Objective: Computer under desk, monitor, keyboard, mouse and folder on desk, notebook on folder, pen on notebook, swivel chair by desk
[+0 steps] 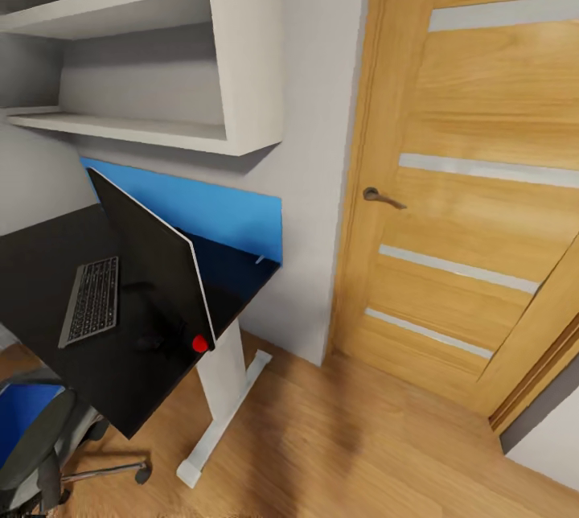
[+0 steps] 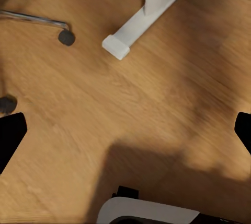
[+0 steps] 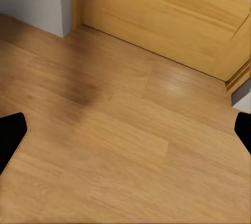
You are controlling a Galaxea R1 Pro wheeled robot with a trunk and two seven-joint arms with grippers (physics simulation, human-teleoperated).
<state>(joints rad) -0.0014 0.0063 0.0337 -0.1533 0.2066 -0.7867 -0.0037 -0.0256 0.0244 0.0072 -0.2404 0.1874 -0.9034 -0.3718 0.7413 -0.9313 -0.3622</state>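
Observation:
The desk with its black top and blue back panel stands at the left. On it the monitor is upright, seen edge-on, with the keyboard lying flat beside it. A small dark lump sits by the screen's near corner; whether it is the mouse I cannot tell. The swivel chair is at the desk's near edge, with the blue folder on its seat. Left gripper and right gripper are both open over bare wood floor. The computer, notebook and pen are out of view.
White wall shelves hang above the desk. A closed wooden door with a lever handle fills the right side. The desk's white foot and a chair caster rest on the floor near my left gripper.

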